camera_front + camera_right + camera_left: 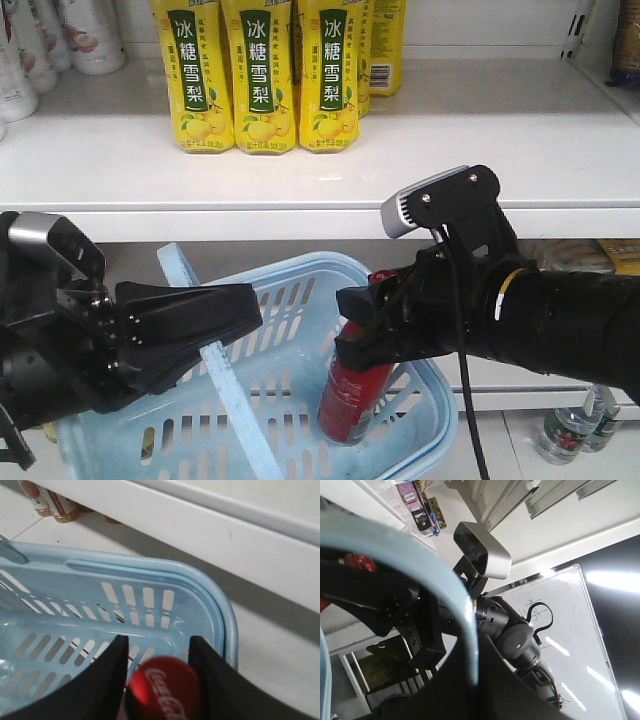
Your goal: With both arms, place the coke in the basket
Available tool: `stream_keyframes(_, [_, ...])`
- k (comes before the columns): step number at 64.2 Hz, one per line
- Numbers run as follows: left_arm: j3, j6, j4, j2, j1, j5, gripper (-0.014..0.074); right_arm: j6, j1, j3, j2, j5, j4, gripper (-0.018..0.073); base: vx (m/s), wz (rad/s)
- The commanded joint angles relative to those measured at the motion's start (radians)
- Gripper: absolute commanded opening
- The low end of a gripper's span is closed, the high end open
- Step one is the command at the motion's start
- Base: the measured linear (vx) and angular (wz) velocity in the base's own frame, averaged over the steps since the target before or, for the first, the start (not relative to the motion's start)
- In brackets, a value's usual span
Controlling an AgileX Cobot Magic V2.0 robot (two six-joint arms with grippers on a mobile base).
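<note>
The coke [355,395], a red bottle, stands tilted inside the pale blue basket [300,270] near its right end. My right gripper [348,325] reaches in from the right and is shut on the bottle's neck. From the right wrist, the red cap of the coke [165,687] sits between the two black fingers [107,680], with the right gripper [160,645] over the basket [150,570]. My left gripper [235,325] at the left is shut on the basket's flat blue handle [220,380]. In the left wrist view that handle [445,580] runs into the left gripper [472,680].
Yellow pear-drink bottles [260,75] stand on the white shelf [320,190] above the basket, white bottles [60,35] at the shelf's left. Small bottles [575,430] stand low at the right. More bottles [55,507] stand beyond the basket. The right arm's grey block [485,555] shows close by.
</note>
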Motion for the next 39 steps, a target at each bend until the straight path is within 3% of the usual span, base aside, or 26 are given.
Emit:
stream_keyframes(1, [-0.025, 0.001, -0.080, -0.020, -0.006, -0.222, -0.0006, -0.011, -0.001, -0.033, -0.026, -0.071, -0.009, 0.0461, 0.00, 0.00])
stream_keyframes(11, [-0.025, 0.001, -0.080, -0.020, -0.006, -0.222, -0.0006, -0.008, -0.005, -0.033, -0.064, -0.065, -0.059, 0.0609, 0.00, 0.00])
stream_keyframes(20, [-0.025, 0.001, -0.080, -0.020, -0.006, -0.222, -0.0006, -0.001, -0.025, -0.033, -0.159, -0.016, -0.097, 0.0575, 0.00, 0.00])
stream_keyframes(28, [-0.025, 0.001, -0.080, -0.020, -0.006, -0.222, -0.0006, 0.000, -0.033, -0.033, -0.257, 0.103, -0.139, 0.0405, 0.00, 0.00])
stream_keyframes(39, [-0.025, 0.001, -0.080, -0.020, -0.006, -0.222, -0.0006, 0.019, -0.033, -0.022, -0.414, 0.255, -0.243, -0.0007, 0.00, 0.00])
